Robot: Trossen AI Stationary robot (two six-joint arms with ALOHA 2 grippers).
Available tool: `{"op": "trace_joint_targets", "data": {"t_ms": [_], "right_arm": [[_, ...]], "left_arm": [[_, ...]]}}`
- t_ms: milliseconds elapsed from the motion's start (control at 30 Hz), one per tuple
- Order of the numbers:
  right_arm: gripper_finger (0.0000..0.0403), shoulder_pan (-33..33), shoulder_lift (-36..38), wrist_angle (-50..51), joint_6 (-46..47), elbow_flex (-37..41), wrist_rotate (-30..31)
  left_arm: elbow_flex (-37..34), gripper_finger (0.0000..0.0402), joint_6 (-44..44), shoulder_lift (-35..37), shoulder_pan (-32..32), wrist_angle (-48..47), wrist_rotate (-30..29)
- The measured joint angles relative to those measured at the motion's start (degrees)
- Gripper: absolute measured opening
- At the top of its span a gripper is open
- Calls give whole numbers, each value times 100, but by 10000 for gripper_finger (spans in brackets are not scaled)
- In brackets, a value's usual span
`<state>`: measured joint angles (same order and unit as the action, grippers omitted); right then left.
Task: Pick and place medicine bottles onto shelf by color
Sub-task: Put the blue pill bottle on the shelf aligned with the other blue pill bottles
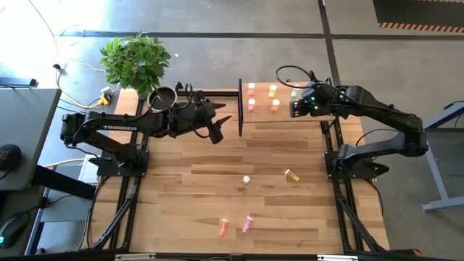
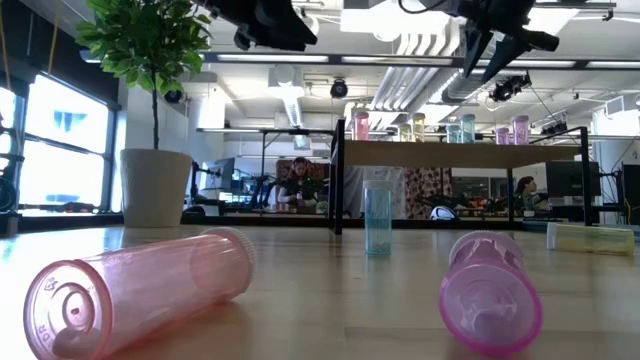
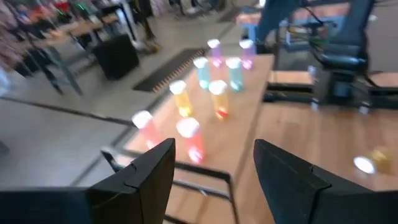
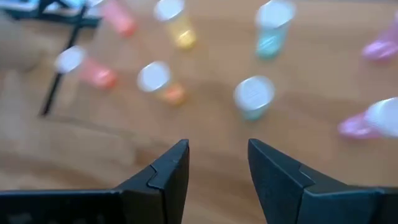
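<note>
High view: shelf (image 1: 290,109) sits at the far middle-right of the surface (image 1: 188,196), its black frame post (image 1: 240,107) on its left edge. Eight bottles stand on it, seen best in the left wrist view: two red-pink (image 3: 188,138), two yellow (image 3: 217,98), two teal-green (image 3: 234,73), two magenta (image 3: 247,53), paired by color.

Left gripper (image 1: 217,130) is in the air just left of the shelf post, fingers (image 3: 152,171) spread with nothing between them, aimed toward the shelf.

Right gripper (image 1: 296,107) hangs above the right part of the shelf, fingers (image 4: 165,174) spread and empty, looking down on the standing bottles; a teal-green bottle (image 4: 253,96) stands just ahead of the gap between them, not touched.

Four bottles are left on the surface, all off the shelf:
- teal-green bottle (image 1: 246,180) upright near the middle
- yellow bottle (image 1: 292,175) lying on its side, to its right
- red-pink bottle (image 1: 223,228) lying near the front edge
- magenta bottle (image 1: 247,224) lying just beside the red-pink one, apart from it

Low view: red-pink (image 2: 140,290) and magenta (image 2: 490,290) bottles lie closest to the camera, the teal-green one (image 2: 378,218) stands behind them.

Plant (image 1: 135,61) in its pot at the far-left corner. People sit in the room behind.
</note>
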<state>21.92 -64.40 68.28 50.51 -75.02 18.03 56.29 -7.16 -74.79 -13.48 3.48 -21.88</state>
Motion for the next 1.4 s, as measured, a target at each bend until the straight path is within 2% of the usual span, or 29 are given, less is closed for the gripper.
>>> {"op": "trace_joint_targets", "data": {"t_ms": [133,367,533,667,867,1133,1233,1400], "right_arm": [[154,-257,0,-155,-3,0,-507],[154,-1159,-2,-301,315,3,-564],[154,-1724,-64,-295,845,9,-563],[154,-2071,-204,-299,1291,9,-581],[157,-2509,-576,-294,1469,9,-688],[204,-3019,-1110,-294,1873,9,-1017],[208,-3192,-1266,-334,1892,9,-1198],[209,-3490,-1606,-825,1622,9,-1097]], "left_arm": [[2,209,318,124,56,-550,363],[2,209,873,322,95,-1328,1436],[2,209,1065,485,198,-1828,1830],[2,209,1065,604,421,-2229,1891],[4,209,1373,742,881,-2650,1885],[3,209,1751,810,1460,-2920,1870],[4,209,1902,814,1646,-2917,1869],[4,209,2073,812,1935,-2974,1868]]}}
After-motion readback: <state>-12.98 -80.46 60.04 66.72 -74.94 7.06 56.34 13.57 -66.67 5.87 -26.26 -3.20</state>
